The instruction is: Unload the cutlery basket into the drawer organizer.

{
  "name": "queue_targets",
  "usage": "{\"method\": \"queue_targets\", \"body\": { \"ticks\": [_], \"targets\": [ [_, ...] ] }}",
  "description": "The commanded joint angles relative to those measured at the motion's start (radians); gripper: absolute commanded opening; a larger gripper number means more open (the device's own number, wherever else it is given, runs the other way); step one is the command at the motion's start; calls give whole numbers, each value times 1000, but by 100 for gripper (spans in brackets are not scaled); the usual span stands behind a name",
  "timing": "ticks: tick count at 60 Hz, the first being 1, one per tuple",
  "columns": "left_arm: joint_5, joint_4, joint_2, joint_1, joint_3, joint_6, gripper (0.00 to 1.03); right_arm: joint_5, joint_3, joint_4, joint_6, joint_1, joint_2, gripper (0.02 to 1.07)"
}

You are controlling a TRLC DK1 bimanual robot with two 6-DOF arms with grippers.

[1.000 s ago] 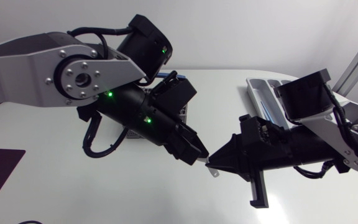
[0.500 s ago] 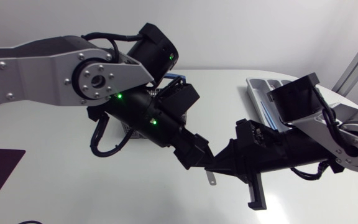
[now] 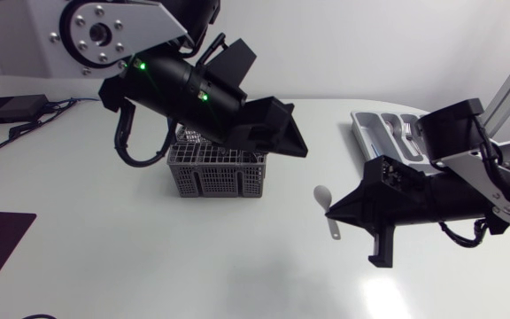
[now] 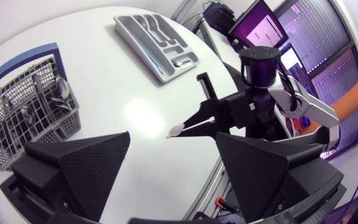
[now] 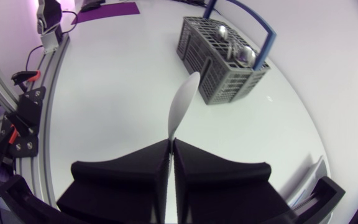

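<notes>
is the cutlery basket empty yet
Not empty: the cutlery basket holds at least two spoons, bowls up. One spoon is out, pinched in the right gripper.

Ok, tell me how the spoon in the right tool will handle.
The spoon juts straight out, so probably stiff and light. Pinched only at its handle end by the right tool, it might pivot or slip.

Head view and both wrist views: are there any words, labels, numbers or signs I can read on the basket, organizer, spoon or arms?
None can be read: no lettering or numbers show on the cutlery basket, the drawer organizer, the spoon, the left arm or the right arm.
</notes>
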State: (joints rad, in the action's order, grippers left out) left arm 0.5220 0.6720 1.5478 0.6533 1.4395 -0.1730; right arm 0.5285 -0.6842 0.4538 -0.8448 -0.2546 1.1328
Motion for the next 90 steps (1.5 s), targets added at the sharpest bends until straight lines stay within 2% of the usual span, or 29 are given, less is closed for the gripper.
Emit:
{"method": "queue_targets", "body": {
  "ticks": [1,10,19,28,39,58,68,74,90],
  "targets": [
    [-22,11,31,-29,35,-63,98,-25,-11,13,-60,66,4,8],
    [-53,44,51,-75,47,-69,98,-117,-11,-23,-135,172,1,8],
    [-137,51,63,-87,36,-69,98,-177,3,-78,-214,287,5,8],
    [-169,100,78,-98,48,-83,98,-245,45,-185,-309,390,13,8],
    [-186,132,90,-118,53,-83,98,-246,51,-285,-427,537,78,8],
    [-195,178,89,-130,39,-74,98,-243,5,-478,-620,749,311,8],
    [-198,181,86,-135,36,-74,98,-243,-58,-483,-689,802,389,8],
    [-214,182,83,-132,35,-74,98,-246,-81,-532,-724,824,438,8],
    [-221,189,63,-123,21,-74,98,-262,-146,-572,-790,836,552,8]
  ]
}}
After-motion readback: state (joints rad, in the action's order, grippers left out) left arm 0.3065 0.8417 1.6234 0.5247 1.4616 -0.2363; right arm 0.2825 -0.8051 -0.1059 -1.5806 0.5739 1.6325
